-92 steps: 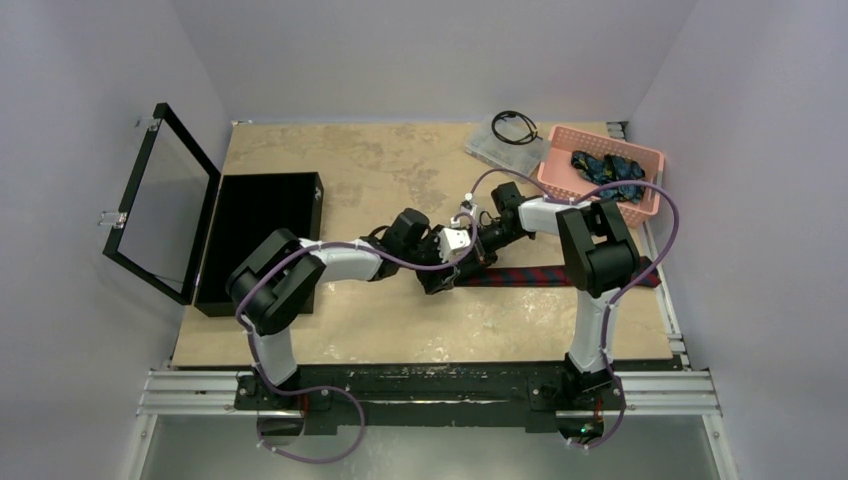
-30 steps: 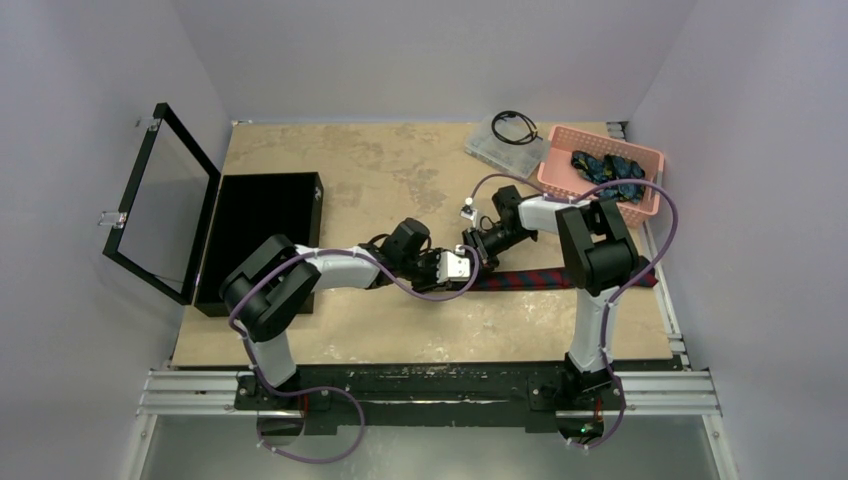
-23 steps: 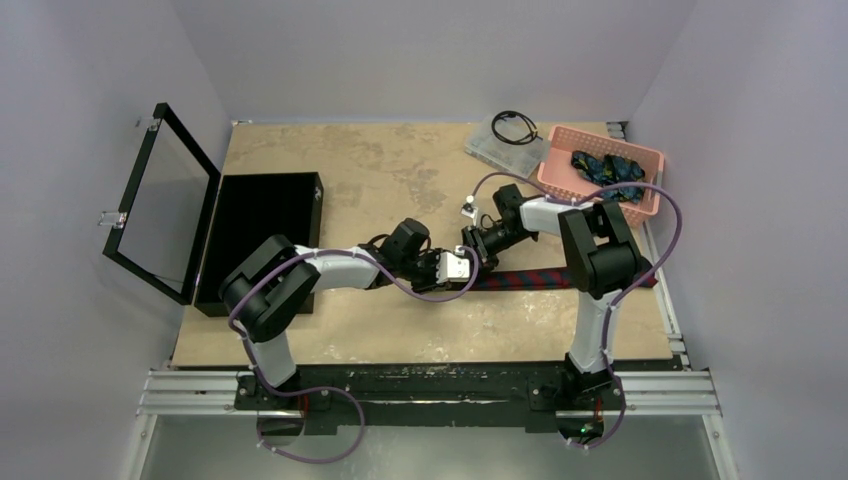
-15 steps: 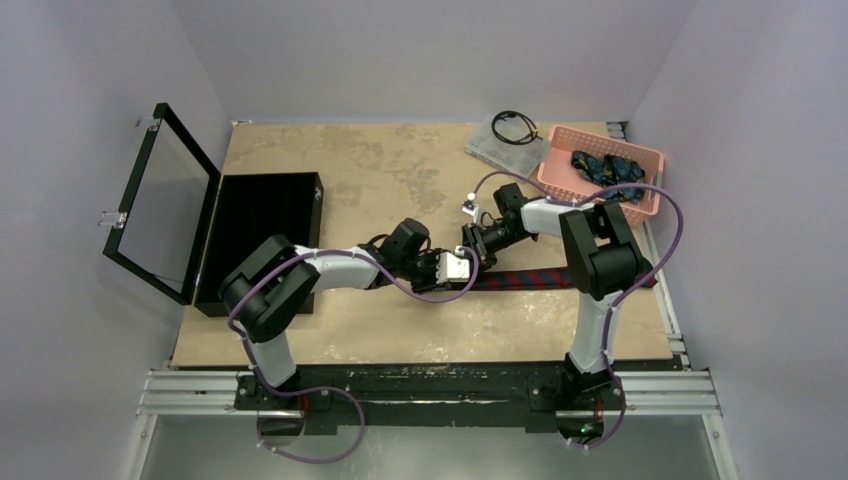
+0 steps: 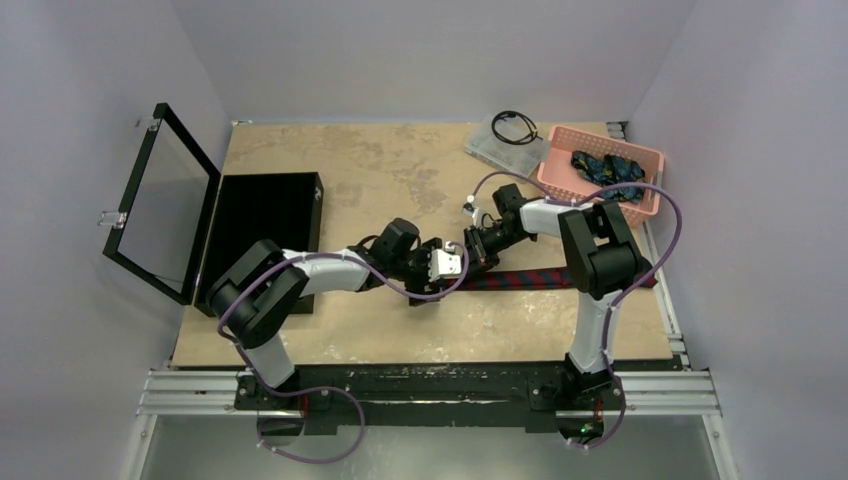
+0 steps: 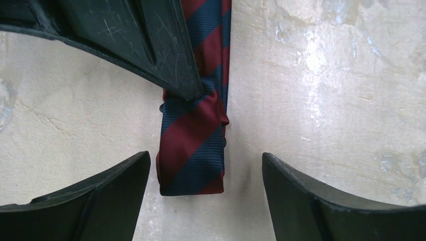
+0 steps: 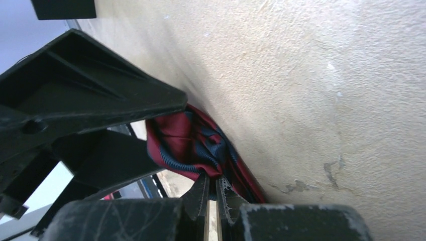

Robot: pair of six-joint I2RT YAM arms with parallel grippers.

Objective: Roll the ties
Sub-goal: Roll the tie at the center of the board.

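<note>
**1. Present state**

- The left gripper [image 6: 205, 165] is spread wide. One finger sits at the lower left of the left wrist view and one at the lower right, and neither touches cloth.
- The right gripper [image 7: 212, 188] has its fingertips pressed together. The tips rest on the left edge of the cloth. Whether any cloth is caught between them cannot be told.
- The maroon necktie with navy diagonal stripes [image 6: 193, 150] lies flat on the beige mottled tabletop [image 5: 400, 160]. In the overhead view it runs from centre frame toward the right edge.
- Its end, at the centre of the left wrist view, is doubled over into one short fold between the open left fingers (judged to be the start of the roll, no more).
- The dark blue neckties with teal pattern [image 5: 605, 170] sit bunched in the pink plastic basket [image 5: 560, 140] at upper right, not yet begun.

**2. Failure modes**

- **Fold springs open.** Only the right tips hold the fold down. If they lift before the left fingers close, the cloth is likely to relax flat.
- **Skewed roll.** The fold lies nearer the lower-left finger than the lower-right one. Closing off-centre would push the cloth sideways, so later turns would wind into a cone.
- **Finger collision.** Both grippers crowd the same small spot. A closing left finger may strike the right finger that crosses the upper left of the left wrist view.
- **Slip.** The weave looks smooth. A light pinch on the edge alone could let the layers slide apart.
</note>
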